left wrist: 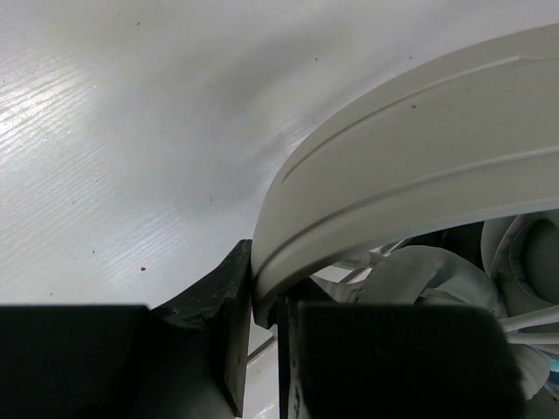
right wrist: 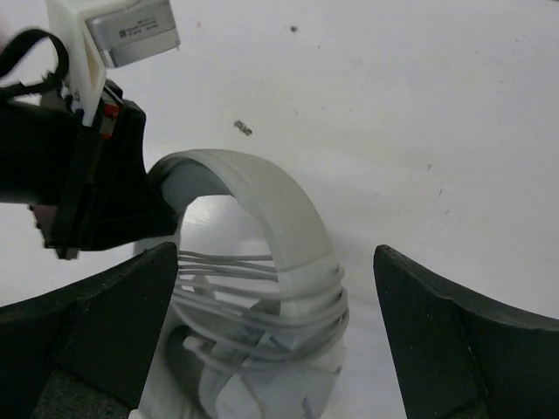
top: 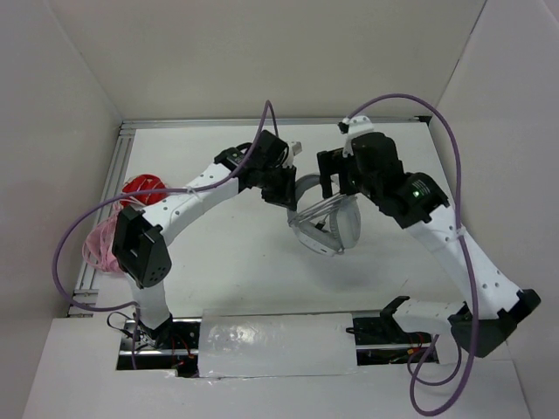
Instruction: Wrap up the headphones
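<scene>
White tabletop (top: pixel 236 262), plain white walls around it. Left claw (left wrist: pixel 266 305) was clenched on the padded headband (left wrist: pixel 410 148) of the light grey-white over-ear headphones (top: pixel 336 229), the band's edge pinched between its fingers (left wrist: pixel 231 340). Headphones sat just right of the left claw and directly under the right claw (right wrist: pixel 275 262), ear cups low; couldn't tell if they rested on the tabletop. Right claw was released, jaws wide, one finger on either side of the headband, no contact visible. Thin grey cable (right wrist: pixel 253 279) ran in several turns across the band's two arms, below the right claw. Red headphones (top: pixel 144 186) and pink headphones (top: pixel 103 249) lay well off to the left claw's outer side, at the tabletop's edge.
</scene>
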### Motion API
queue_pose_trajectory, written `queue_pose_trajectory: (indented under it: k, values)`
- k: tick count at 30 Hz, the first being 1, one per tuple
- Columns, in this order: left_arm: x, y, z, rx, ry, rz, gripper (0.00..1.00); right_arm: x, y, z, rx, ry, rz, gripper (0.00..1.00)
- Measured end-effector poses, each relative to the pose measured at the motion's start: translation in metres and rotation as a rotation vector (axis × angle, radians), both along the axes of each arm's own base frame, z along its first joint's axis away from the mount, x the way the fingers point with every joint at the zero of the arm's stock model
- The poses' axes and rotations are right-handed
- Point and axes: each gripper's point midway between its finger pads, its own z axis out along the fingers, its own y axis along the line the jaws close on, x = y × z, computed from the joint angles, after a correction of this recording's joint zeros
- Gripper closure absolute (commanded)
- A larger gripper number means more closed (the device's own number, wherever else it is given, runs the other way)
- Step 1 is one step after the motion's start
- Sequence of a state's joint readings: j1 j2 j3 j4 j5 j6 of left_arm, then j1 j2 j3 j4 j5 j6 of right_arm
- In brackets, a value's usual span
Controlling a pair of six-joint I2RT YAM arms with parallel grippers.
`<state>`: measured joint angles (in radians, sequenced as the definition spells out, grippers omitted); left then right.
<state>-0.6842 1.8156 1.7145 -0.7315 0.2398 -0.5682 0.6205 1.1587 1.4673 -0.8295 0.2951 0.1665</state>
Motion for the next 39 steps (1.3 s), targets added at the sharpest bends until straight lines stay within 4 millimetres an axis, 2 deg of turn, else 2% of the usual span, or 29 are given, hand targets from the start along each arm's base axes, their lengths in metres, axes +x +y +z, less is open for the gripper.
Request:
queue_pose_trajectory:
  k: [4, 7, 15, 17, 18, 19, 22, 26, 28, 29, 31, 32, 34, 39]
  values:
    - [-0.003, 0.0, -0.008, 0.03, -0.008, -0.043, 1.0, 0.011, 0.012, -0.025, -0.109, 0.052, 0.109, 0.0]
    - [-0.003, 0.001, -0.01, 0.048, -0.026, -0.069, 1.0, 0.015, 0.014, -0.037, -0.168, 0.065, 0.168, 0.0]
    - [-0.004, 0.0, -0.011, 0.071, -0.088, -0.159, 1.0, 0.008, 0.013, -0.073, -0.232, 0.133, 0.349, 0.04]
    - [-0.004, 0.001, -0.012, 0.081, -0.109, -0.188, 1.0, 0.005, 0.015, -0.078, -0.233, 0.142, 0.384, 0.11]
    - [-0.004, 0.001, -0.012, 0.084, -0.117, -0.198, 1.0, 0.004, 0.017, -0.079, -0.229, 0.147, 0.397, 0.29]
    - [-0.003, 0.002, -0.012, 0.088, -0.125, -0.208, 1.0, 0.003, 0.018, -0.079, -0.23, 0.145, 0.412, 0.37]
    - [-0.004, 0.003, -0.013, 0.098, -0.137, -0.232, 1.0, 0.003, 0.02, -0.08, -0.215, 0.146, 0.421, 0.54]
    - [-0.006, 0.006, -0.015, 0.113, -0.136, -0.256, 1.0, 0.004, 0.018, -0.088, -0.208, 0.163, 0.408, 0.55]
    - [-0.007, 0.007, -0.016, 0.116, -0.133, -0.26, 1.0, 0.004, 0.018, -0.089, -0.207, 0.166, 0.407, 0.6]
    - [-0.007, 0.007, -0.016, 0.116, -0.133, -0.26, 1.0, 0.005, 0.018, -0.09, -0.207, 0.165, 0.402, 0.68]
    - [-0.009, 0.008, -0.015, 0.115, -0.134, -0.261, 1.0, 0.005, 0.018, -0.091, -0.209, 0.163, 0.4, 0.77]
    - [-0.009, 0.009, -0.015, 0.115, -0.134, -0.26, 1.0, 0.005, 0.019, -0.091, -0.209, 0.161, 0.4, 0.91]
    - [-0.01, 0.012, -0.013, 0.114, -0.136, -0.256, 1.0, 0.006, 0.02, -0.091, -0.209, 0.159, 0.398, 1.0]
    - [-0.01, 0.015, -0.008, 0.112, -0.14, -0.247, 0.99, 0.008, 0.022, -0.089, -0.205, 0.144, 0.379, 1.0]
